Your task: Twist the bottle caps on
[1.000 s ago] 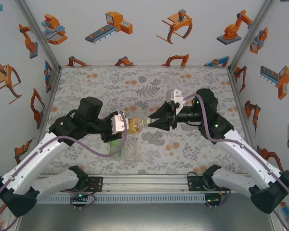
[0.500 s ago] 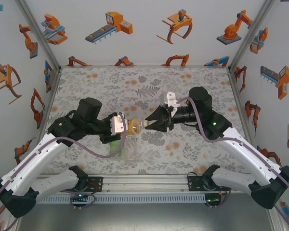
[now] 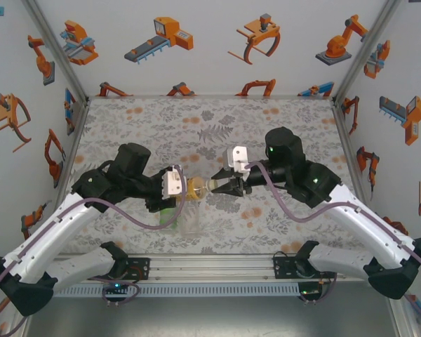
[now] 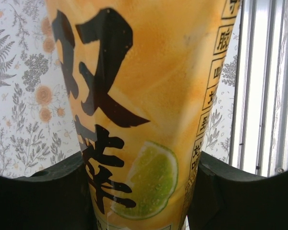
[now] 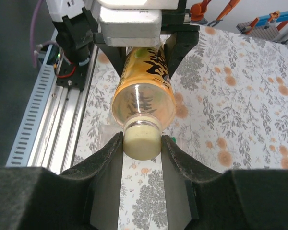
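Middle of the table [image 3: 281, 126], raised off the surface, and here is the amber bottle [image 5: 145, 88] lying sideways in the air between the two arms, its neck pointing right. The left claw [image 4: 139, 191] is clamped on the bottle's body, a dark finger pressed against each side of the yellow label, with the big black characters and a lime slice right up against its camera. On the other end, the right claw [image 5: 141, 146] is closed on the pale yellowish cap [image 5: 141, 139], one pad touching each side. The cap sits on the bottle's neck, straight in line with the body, though how far it is screwed down I cannot tell. The bottle wall glows see-through amber; whether any drink is in it I cannot tell. Down on the table, just beneath the held bottle and a little nearer, a clear bottle [image 3: 194, 219] lies on its side, and it is too faint to make out anything in it or on its neck. Just to its left, under the left claw, a patch of a green bottle [image 3: 167, 209] shows, mostly hidden by the arm. Nearer again, the metal rail [image 3: 210, 265] runs along the table's near edge.
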Controlling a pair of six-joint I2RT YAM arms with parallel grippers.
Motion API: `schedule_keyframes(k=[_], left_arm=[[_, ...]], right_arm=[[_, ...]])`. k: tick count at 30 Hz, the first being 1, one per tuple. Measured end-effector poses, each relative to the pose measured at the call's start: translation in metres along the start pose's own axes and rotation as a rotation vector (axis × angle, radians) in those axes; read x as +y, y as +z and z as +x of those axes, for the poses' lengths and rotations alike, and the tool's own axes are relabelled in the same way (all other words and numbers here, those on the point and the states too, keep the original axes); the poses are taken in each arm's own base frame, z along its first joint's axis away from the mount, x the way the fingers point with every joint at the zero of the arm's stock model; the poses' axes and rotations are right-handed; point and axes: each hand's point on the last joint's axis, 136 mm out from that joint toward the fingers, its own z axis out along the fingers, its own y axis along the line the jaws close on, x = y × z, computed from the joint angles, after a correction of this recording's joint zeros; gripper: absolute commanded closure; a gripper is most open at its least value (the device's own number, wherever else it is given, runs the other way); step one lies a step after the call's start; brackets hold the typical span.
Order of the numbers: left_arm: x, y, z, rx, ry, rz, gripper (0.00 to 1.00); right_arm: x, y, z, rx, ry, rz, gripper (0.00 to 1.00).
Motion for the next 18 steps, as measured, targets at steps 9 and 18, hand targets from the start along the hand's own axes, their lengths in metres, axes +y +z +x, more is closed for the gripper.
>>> schedule_keyframes(k=[9,18], left_arm=[[-0.006,0.006,0.0,0.005,-0.01,0.061,1.0],[-0.014,0.006,-0.002,-0.005,-0.016,0.115,1.0]], right_arm=[[0.01,0.0,0.005,0.053,-0.093,-0.002,1.0],[0.022,-0.002,0.003,0.067,-0.184,-0.018,1.0]])
